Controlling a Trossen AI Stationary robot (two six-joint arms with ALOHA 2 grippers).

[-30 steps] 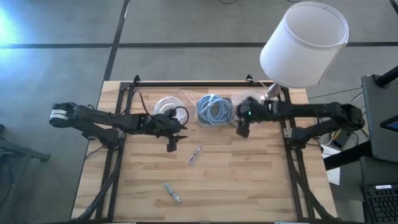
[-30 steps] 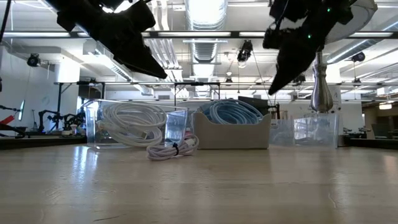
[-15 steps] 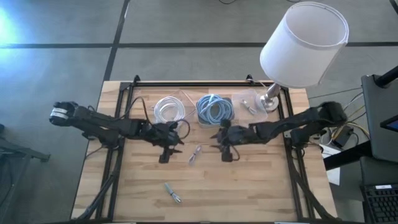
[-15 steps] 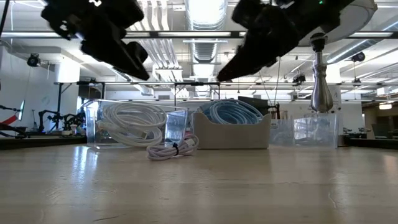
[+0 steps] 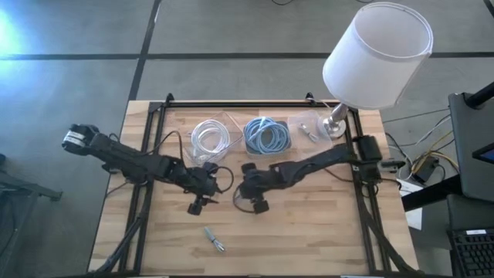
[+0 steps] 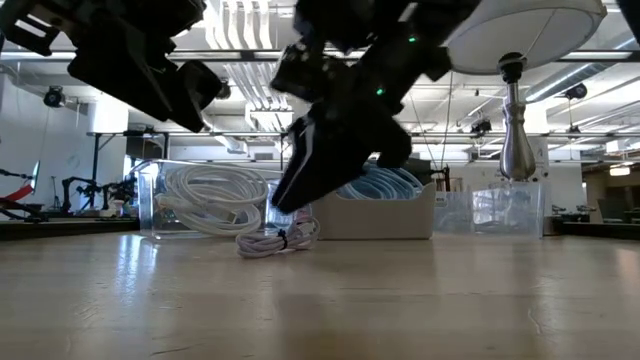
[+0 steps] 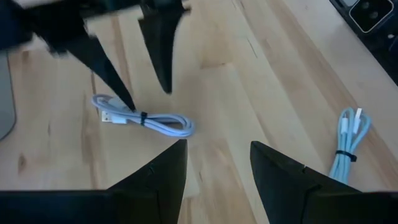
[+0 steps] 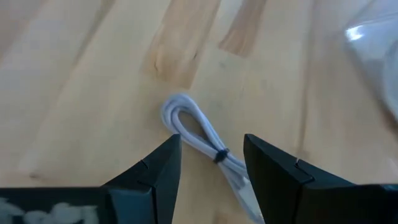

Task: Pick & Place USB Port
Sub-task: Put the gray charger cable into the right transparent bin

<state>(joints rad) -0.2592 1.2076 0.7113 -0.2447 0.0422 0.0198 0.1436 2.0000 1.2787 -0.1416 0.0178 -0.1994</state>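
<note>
Since a second ago the right gripper (image 5: 255,202) has swung away from the bins near the lamp and come down over the middle of the table, and the left gripper (image 5: 197,207) has slid forward beside it. The white USB cable (image 8: 198,133), bundled with a dark tie, lies flat on the wooden table (image 5: 309,232) directly under the right gripper, its loop showing between the two spread fingers (image 8: 155,177), which do not touch it. The left gripper, fingers also apart, hovers just beside it with nothing between them. A light blue bundled cable (image 7: 349,138) lies on the table further from both tools. Behind the grippers stand a clear bin of white cables (image 5: 210,136), a bin of blue cables (image 5: 266,135), a small clear tray (image 5: 309,127) and a lamp (image 5: 376,54). No readable writing or brand shows anywhere.
</note>
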